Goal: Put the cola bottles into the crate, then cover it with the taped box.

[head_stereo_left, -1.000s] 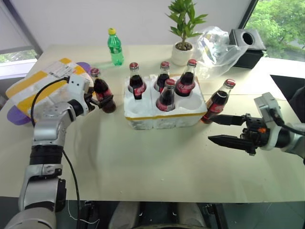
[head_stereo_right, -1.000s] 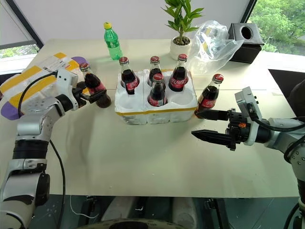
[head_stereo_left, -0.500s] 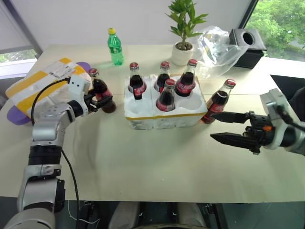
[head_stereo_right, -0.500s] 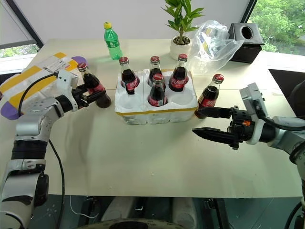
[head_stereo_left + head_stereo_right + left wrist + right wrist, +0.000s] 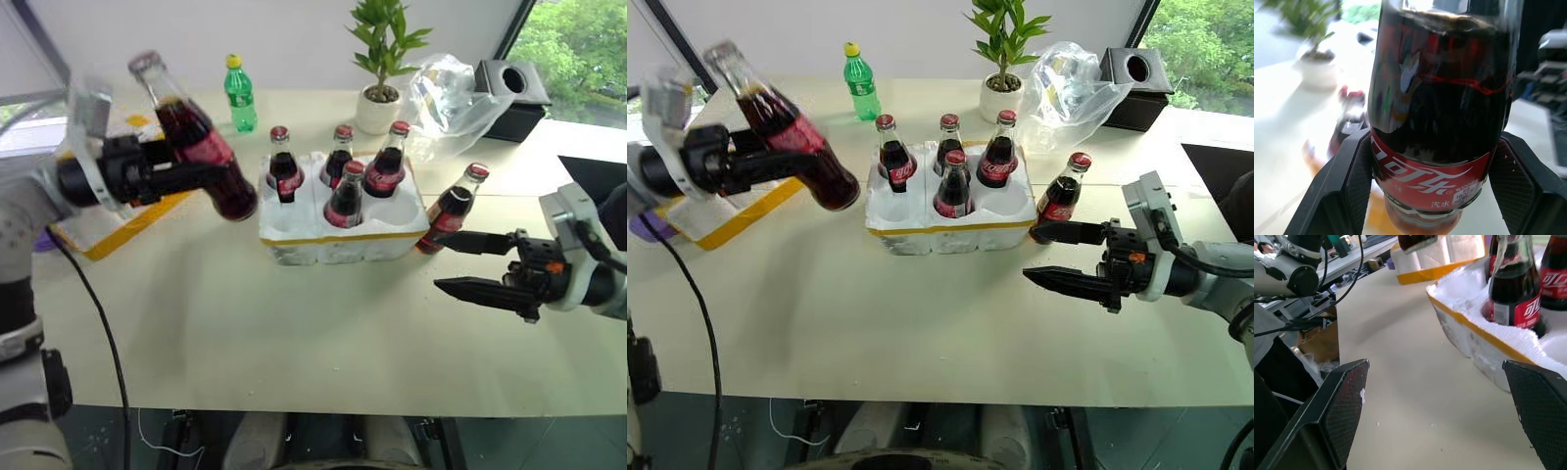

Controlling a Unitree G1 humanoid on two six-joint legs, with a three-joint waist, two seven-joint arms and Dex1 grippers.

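L gripper (image 5: 186, 176) has lifted a bottle (image 5: 196, 137), clamped, off beige table (image 5: 294, 333); R gripper (image 5: 470, 264) apart at crate's (image 5: 338, 240) 3 o'clock; windows behind.

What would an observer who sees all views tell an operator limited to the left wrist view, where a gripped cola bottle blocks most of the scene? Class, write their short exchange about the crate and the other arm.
Operator: Where are the free wells in the crate?
Observer: The crate holds four bottles; its front-left and front-right wells are free, off to the right of the held bottle in the left gripper.
Operator: What is the other arm doing?
Observer: The right gripper is open, beside the last bottle, which stands on the table at the crate's right end.
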